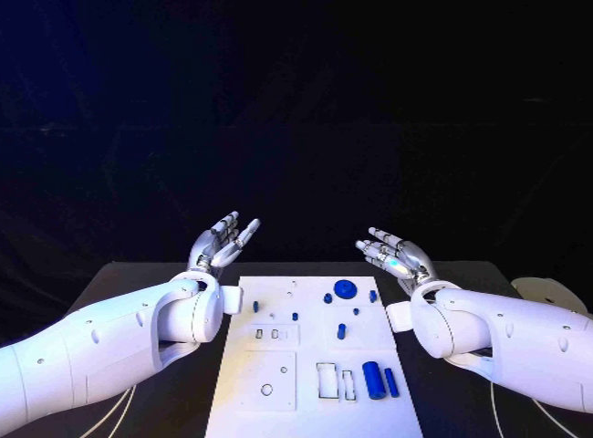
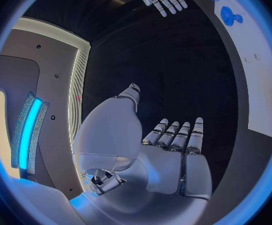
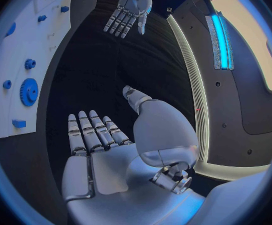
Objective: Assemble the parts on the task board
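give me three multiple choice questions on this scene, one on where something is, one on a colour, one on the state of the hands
1. Where does the large round gear lie on the task board?
A. at its far end
B. at its near edge
C. off the board, on the table

2. What colour are the parts on the board?
A. red
B. blue
C. yellow

3. What are the left hand and right hand doing?
A. both grip parts
B. one presses the board
C. both are open, holding nothing

Answers: 1 A, the gear sits at the board's far end; 2 B, gear and cylinder are blue; 3 C, fingers spread beside the board, nothing in them.
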`<state>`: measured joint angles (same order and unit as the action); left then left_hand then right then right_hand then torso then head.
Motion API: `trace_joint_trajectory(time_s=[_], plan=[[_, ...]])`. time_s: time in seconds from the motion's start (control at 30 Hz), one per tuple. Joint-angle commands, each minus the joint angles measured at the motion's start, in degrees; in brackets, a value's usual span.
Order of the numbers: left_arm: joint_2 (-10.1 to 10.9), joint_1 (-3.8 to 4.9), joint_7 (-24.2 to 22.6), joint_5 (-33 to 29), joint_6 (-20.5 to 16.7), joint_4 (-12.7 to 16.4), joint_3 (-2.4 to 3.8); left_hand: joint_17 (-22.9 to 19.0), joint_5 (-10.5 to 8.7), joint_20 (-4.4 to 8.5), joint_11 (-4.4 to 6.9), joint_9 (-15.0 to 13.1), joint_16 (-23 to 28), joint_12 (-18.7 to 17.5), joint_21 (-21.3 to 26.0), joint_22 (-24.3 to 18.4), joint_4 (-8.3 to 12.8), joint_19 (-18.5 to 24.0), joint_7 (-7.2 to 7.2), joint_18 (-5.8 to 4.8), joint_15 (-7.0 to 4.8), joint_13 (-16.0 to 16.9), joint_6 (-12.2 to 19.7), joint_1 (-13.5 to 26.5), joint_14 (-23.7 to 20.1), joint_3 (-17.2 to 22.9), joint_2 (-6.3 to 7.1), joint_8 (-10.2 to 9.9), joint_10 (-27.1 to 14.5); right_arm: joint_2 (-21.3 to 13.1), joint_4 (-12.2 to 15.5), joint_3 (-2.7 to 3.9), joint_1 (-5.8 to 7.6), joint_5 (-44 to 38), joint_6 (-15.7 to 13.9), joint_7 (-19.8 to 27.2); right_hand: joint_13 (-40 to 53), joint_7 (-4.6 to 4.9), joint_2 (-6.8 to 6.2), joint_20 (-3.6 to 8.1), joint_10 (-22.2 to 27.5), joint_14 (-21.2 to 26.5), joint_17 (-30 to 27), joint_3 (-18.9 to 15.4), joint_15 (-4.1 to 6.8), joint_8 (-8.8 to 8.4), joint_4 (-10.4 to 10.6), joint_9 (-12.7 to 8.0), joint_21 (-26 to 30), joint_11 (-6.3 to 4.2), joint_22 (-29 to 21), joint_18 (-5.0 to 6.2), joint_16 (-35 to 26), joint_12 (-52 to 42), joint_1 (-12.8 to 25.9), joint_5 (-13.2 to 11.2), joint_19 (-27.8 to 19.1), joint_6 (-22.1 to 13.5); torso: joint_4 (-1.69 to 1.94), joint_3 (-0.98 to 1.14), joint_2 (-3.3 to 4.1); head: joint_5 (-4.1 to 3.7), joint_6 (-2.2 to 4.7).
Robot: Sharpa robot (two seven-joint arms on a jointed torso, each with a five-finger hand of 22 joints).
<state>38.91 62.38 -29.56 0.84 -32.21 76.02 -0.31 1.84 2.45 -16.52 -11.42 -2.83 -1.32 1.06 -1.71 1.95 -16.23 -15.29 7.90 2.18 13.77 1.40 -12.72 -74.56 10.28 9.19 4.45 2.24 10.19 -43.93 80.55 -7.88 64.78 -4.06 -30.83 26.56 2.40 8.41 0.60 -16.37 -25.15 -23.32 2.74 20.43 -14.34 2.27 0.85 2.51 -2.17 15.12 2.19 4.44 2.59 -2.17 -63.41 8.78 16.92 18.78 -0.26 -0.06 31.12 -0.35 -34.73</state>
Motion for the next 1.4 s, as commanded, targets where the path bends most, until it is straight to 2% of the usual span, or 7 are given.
trace_joint_trajectory(time_s=[0.03, 0.27, 0.37, 0.47, 0.63, 1.07, 1.4], plan=[[-0.3, 0.14, -1.6, 1.2, 5.3, -0.3, 0.02, 0.1, 0.36, -0.48, -0.44, -0.1, -0.3, 0.4, -0.3, 0.1, -0.4, -0.2, 6.26, 1.14, 0.46, 0.1, -0.6, -1.0, 0.2, 0.1, 0.06, 0.4, 0.3, 0.2, -0.7, -0.4, 0.33, -3.8, 7.9, -1.2, 0.6, 8.41, -0.22, -0.36, -7.7, -10.6, 1.4, 1.6, 0.52, 1.62, -3.5, 0.9, -1.6, -0.13, 0.7, 2.17, 2.4, -1.0, -5.5, -0.8, 5.9, 5.8, 0.0, 0.0, 0.0, 0.01, 0.0], [1.5, 0.3, -1.3, 1.4, 6.6, 0.5, 0.01, 2.0, 0.31, -0.33, -2.08, -1.4, -3.1, 1.7, -2.8, 1.4, -0.3, -10.4, 7.63, 1.66, 1.67, 0.9, -6.0, -2.3, 9.8, 0.5, -0.42, 2.2, 7.9, 0.2, -2.3, -0.44, 1.29, -14.2, 4.8, -2.0, 1.3, 7.32, -0.91, -0.26, -25.4, -25.7, 3.2, 3.0, 3.1, 5.68, -7.7, 3.3, -6.2, -2.13, 2.5, 5.05, 6.2, -3.0, -8.9, -1.2, 23.5, 20.1, -0.27, -0.26, 0.66, -0.04, -0.61], [2.0, 0.38, -1.1, 2.3, 7.7, 0.7, 0.01, 4.2, 0.43, -0.07, -2.68, -2.9, -6.6, 4.0, -6.6, 3.2, 0.0, -23.4, 7.69, 3.35, -0.05, 1.9, -12.6, -3.1, 19.7, 0.7, -0.82, 4.6, 18.6, 0.2, -2.8, -0.42, 1.86, -18.3, 4.2, -2.5, 1.3, 6.64, -1.4, -0.13, -28.3, -29.0, 3.5, 4.3, 4.14, 7.14, -9.0, 4.0, -7.5, -2.99, 2.6, 5.92, 7.3, -3.1, -9.6, -1.1, 26.6, 25.4, -0.3, -0.24, 1.16, 0.05, -0.61], [2.5, 0.42, -0.7, 3.6, 9.2, 1.0, 0.0, 7.7, 0.32, 0.15, -1.75, -5.2, -12.7, 7.8, -10.7, 4.4, 0.8, -31.5, 6.52, 7.61, -2.52, 3.0, -22.3, -5.2, 34.1, 1.1, -0.97, 8.4, 34.5, 0.0, -3.2, -0.39, 2.47, -23.2, 3.9, -3.4, 1.2, 5.71, -2.24, 1.12, -31.8, -32.8, 3.8, 5.9, 5.48, 8.23, -9.7, 4.5, -9.9, -4.08, 3.2, 6.22, 8.3, -3.1, -9.2, -0.3, 32.3, 29.2, -0.25, -0.08, 1.56, 0.1, -0.54], [3.5, 0.48, 0.0, 6.6, 11.6, 2.0, 0.0, 10.7, 0.41, 2.01, 0.66, -7.3, -16.6, 9.5, -14.1, 5.3, 2.1, -38.8, 5.3, 8.52, -5.31, 3.1, -31.0, -7.9, 42.3, 2.0, -0.82, 12.0, 43.3, 0.0, -4.2, -0.32, 3.19, -30.7, 4.4, -4.8, 1.3, 4.88, -3.35, 2.89, -35.9, -37.9, 4.5, 8.2, 7.14, 8.95, -10.0, 4.8, -11.1, -5.19, 3.2, 6.14, 9.4, -2.3, -8.3, -0.1, 36.9, 31.9, -0.46, -0.01, 1.93, 0.0, -0.67], [7.7, 1.18, 1.5, 12.6, 14.5, 8.7, 0.03, 18.6, 0.46, 6.37, 3.63, -9.6, -24.3, 9.6, -19.8, 7.5, 1.8, -47.1, 3.54, 8.33, -9.17, 3.4, -36.0, -10.6, 51.9, 4.7, 1.27, 14.6, 53.3, 0.0, -6.0, -0.28, 7.84, -61.9, 12.2, -14.1, 2.0, 1.73, -5.37, 8.98, -46.5, -53.9, 12.1, 6.6, 12.79, 11.23, -10.3, 6.8, -20.9, -9.35, 7.6, 6.04, 16.6, -2.4, -8.6, 0.3, 49.7, 37.2, -0.56, -0.18, 4.78, -0.41, -1.18], [10.0, 2.1, 2.3, 11.2, 15.5, 14.1, 0.07, 24.5, 0.45, 7.58, 3.61, -10.5, -30.4, 8.6, -25.2, 10.3, 0.8, -50.2, 3.68, 8.15, -9.68, 3.3, -35.5, -10.2, 51.1, 5.4, 2.43, 14.3, 52.9, 1.4, -5.6, -0.29, 10.04, -80.7, 16.8, -23.2, 5.7, -0.01, -8.23, 12.17, -50.4, -63.0, 37.4, 7.4, 15.78, 10.87, -8.2, 9.2, -34.3, -11.51, 16.0, 5.89, 44.7, -2.8, -6.9, 2.8, 58.3, 38.2, -0.12, -0.42, 7.24, -0.9, -1.54]])
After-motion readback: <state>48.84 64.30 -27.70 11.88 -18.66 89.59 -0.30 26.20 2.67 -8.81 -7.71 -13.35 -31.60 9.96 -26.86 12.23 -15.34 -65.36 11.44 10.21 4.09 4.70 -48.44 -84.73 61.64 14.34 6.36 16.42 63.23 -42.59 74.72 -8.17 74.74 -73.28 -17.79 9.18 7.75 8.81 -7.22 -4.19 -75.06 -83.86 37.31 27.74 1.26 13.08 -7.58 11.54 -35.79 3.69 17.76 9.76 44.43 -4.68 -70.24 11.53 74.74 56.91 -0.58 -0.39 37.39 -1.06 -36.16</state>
